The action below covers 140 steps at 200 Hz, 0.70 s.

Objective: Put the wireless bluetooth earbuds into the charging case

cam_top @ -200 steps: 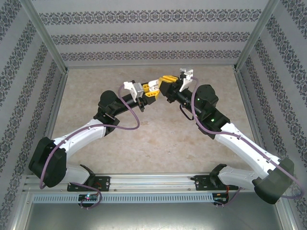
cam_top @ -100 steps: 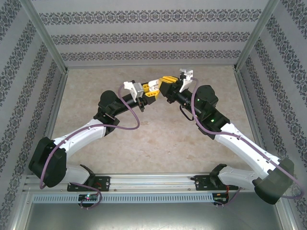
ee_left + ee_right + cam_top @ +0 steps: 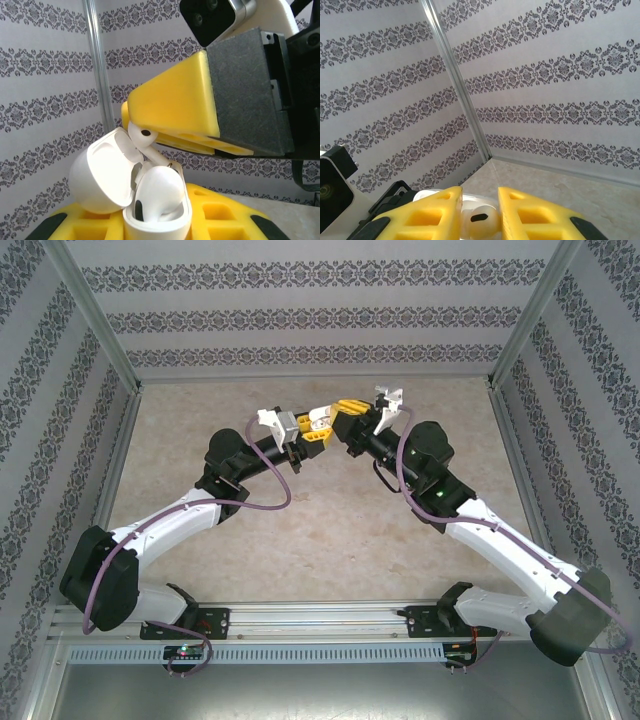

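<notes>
In the left wrist view, my left gripper [image 3: 157, 227] is shut on the base of a white charging case [image 3: 159, 222] and holds it upright. The case's lid [image 3: 100, 175] hangs open to the left. One white earbud [image 3: 157, 192] sits in the case. A second white earbud [image 3: 141, 135] is pinched at its head by my right gripper [image 3: 150, 132], with its stem slanting down to the case's rim. The right wrist view shows this earbud [image 3: 480, 220] between the yellow fingers [image 3: 432, 215]. From above, both grippers [image 3: 312, 430] [image 3: 345, 418] meet over the middle of the table.
The beige tabletop [image 3: 300, 520] is enclosed by patterned walls [image 3: 300, 310] and metal corner posts [image 3: 460, 90]. Both arms reach in from the near rail [image 3: 320, 625] and arch toward each other. The right arm's grey wrist block [image 3: 250, 95] hangs close above the case.
The right arm has barely moved, with the earbud still in its fingers. The left arm and the case have stayed put.
</notes>
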Motion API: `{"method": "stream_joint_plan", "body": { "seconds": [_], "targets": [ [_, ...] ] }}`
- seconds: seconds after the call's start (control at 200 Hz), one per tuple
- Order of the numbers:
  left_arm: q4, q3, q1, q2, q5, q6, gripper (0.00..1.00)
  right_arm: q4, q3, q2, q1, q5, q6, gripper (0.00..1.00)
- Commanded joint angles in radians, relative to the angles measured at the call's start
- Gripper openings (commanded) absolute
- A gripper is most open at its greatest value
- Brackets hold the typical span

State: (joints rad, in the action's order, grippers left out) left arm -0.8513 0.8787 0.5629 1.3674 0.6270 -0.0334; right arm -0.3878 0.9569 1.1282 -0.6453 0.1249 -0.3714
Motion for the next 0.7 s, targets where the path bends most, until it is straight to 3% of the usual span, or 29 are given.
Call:
{"method": "stream_joint_plan", "body": {
  "seconds": [0.0, 0.365, 0.694],
  "targets": [
    [-0.097, -0.001, 0.022, -0.030, 0.031, -0.061, 0.00, -0.056, -0.033, 0.000, 0.003, -0.014, -0.012, 0.23],
    [-0.155, -0.005, 0.031, -0.024, 0.016, -0.153, 0.00, -0.056, -0.045, 0.002, 0.003, -0.014, 0.006, 0.22],
    [-0.124, 0.020, 0.034, -0.027, -0.026, -0.154, 0.00, 0.043, -0.055, -0.019, -0.015, 0.021, 0.070, 0.22]
  ]
}}
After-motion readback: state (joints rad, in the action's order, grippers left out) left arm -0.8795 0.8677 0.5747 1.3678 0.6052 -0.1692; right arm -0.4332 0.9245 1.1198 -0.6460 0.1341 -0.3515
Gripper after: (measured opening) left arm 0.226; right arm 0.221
